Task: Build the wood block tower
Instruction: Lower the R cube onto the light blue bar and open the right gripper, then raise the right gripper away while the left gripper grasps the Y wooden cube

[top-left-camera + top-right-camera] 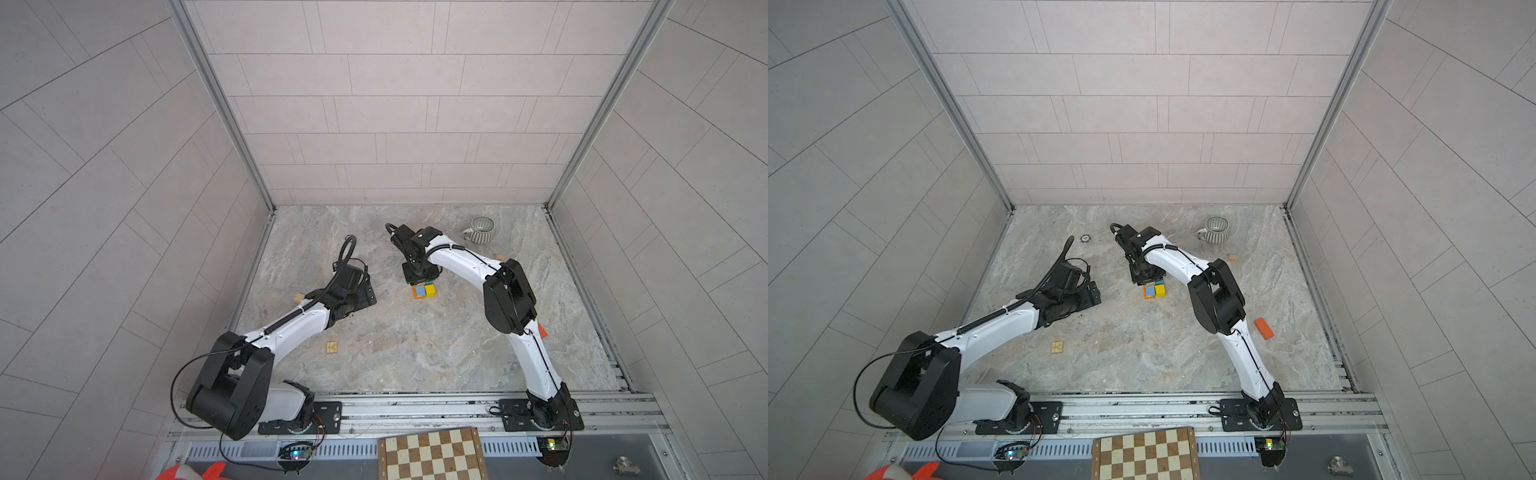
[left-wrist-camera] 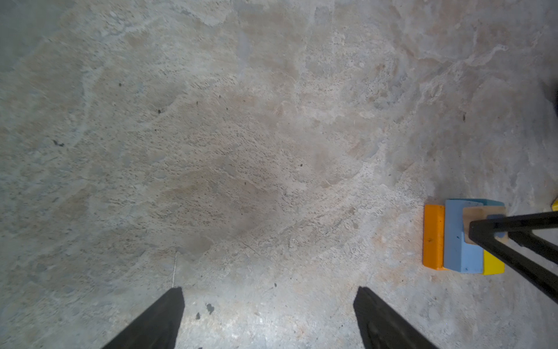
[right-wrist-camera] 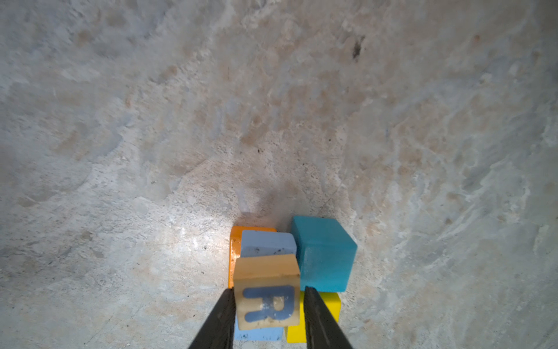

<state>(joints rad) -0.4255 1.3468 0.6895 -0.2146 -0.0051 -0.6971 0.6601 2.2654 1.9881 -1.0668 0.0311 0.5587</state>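
Topping painted blocks [image 3: 268, 244], lettered wooden cube [image 3: 267, 302]

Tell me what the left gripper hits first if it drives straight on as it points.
Probably the bare tabletop: the left gripper, open, frames only marble ahead. The block stack sits off to one side of that line, though depth is unclear.

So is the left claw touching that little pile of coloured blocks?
Apart. The left wrist view shows the left gripper open, with bare table lying between it and the tower.
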